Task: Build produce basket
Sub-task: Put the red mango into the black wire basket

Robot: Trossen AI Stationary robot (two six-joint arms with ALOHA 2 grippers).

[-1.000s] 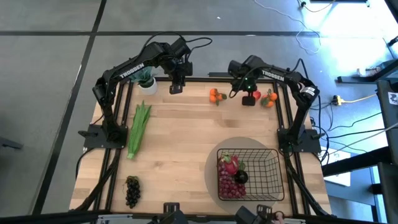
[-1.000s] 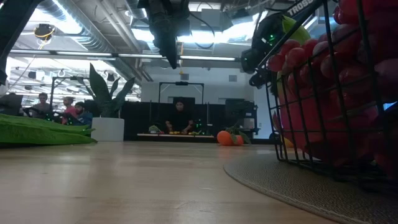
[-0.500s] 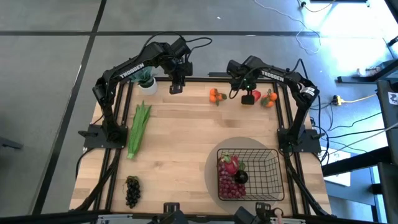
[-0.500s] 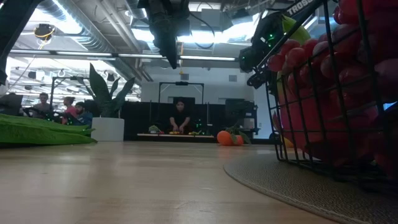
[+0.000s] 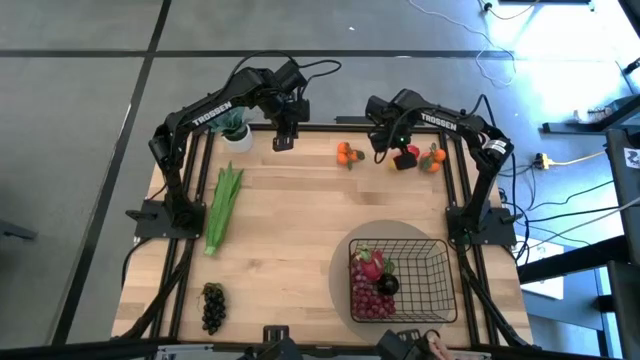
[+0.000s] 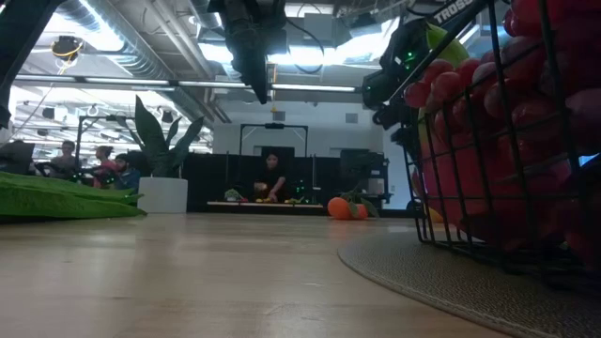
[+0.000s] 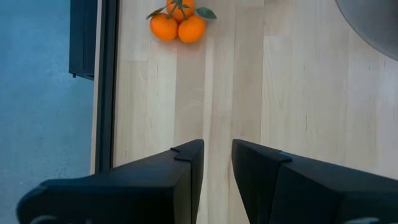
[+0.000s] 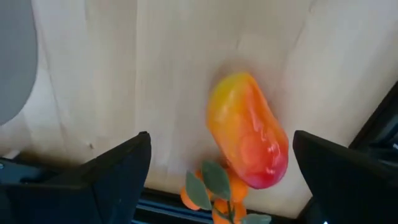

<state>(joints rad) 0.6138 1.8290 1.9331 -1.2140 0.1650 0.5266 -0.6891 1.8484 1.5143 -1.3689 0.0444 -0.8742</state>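
Right gripper (image 5: 391,150) wide open above the mango (image 8: 249,138); I see left gripper (image 7: 216,163) narrow, empty, hovering at table's (image 5: 300,230) far edge.

black arms (image 5: 205,110), white trossen lettering

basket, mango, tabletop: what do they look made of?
Basket: thin black wire mesh, likely coated metal; open grid sides show the fruit inside.
Mango: smooth, glossy red-yellow skin with soft highlights, probably moulded plastic or rubber; which one is unclear.
Tabletop: pale wood planks with visible grain and seams, matte; solid or laminate cannot be told.
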